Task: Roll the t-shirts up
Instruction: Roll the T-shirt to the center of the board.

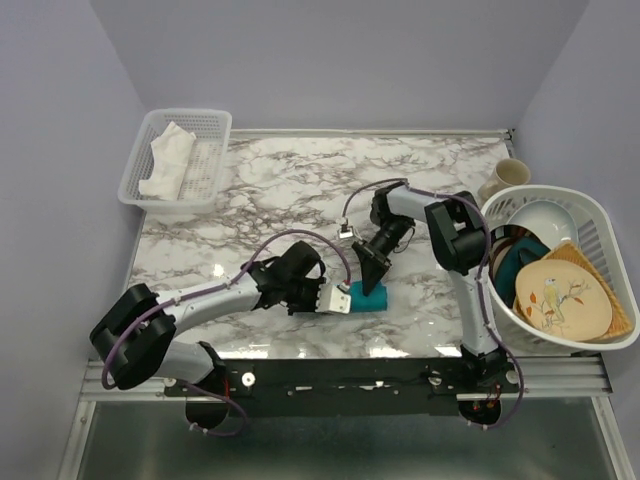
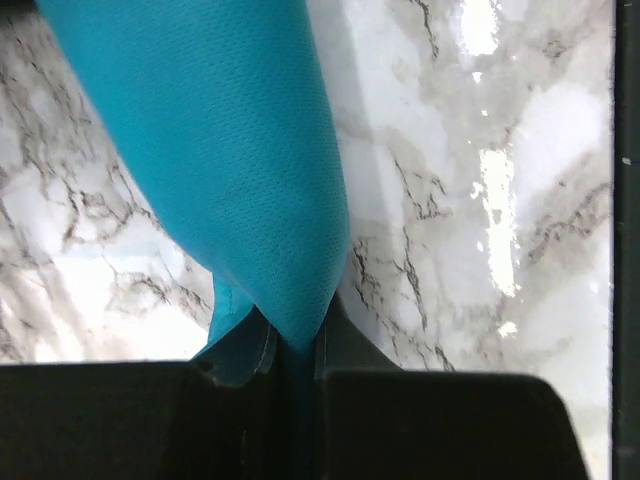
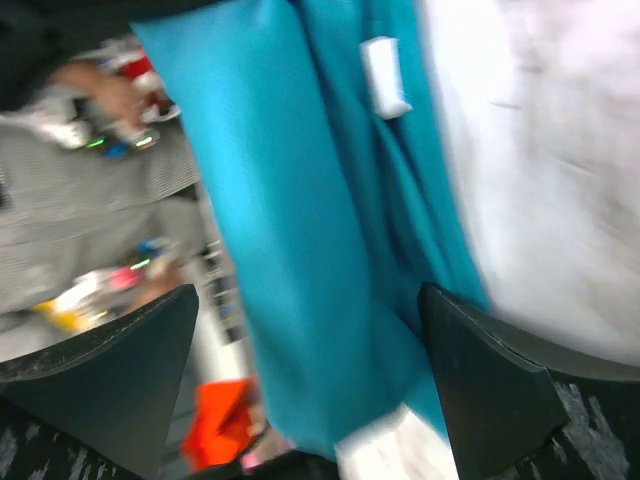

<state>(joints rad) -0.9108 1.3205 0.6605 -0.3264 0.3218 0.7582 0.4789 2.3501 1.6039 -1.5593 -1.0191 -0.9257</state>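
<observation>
The teal t-shirt point(image 1: 372, 298) lies as a small rolled bundle on the marble desk point(image 1: 270, 190), close to the near edge and about midway along it. The left fingers point(image 1: 337, 298) meet the bundle from its left end and are pressed together on a fold of the fabric; in the left wrist view the cloth narrows down into the slim gap between them. The right fingers point(image 1: 375, 264) hang just above the bundle's far side, spread wide; in the blurred right wrist view the shirt, with a small white tag point(image 3: 384, 76), runs between them. A white mesh basket point(image 1: 215, 120) holding a white cloth point(image 1: 168, 160) sits at the far left corner. A large white basket point(image 1: 600, 215) of dishes stands at the right edge, with a cream cup point(image 1: 505, 178) just behind it.
</observation>
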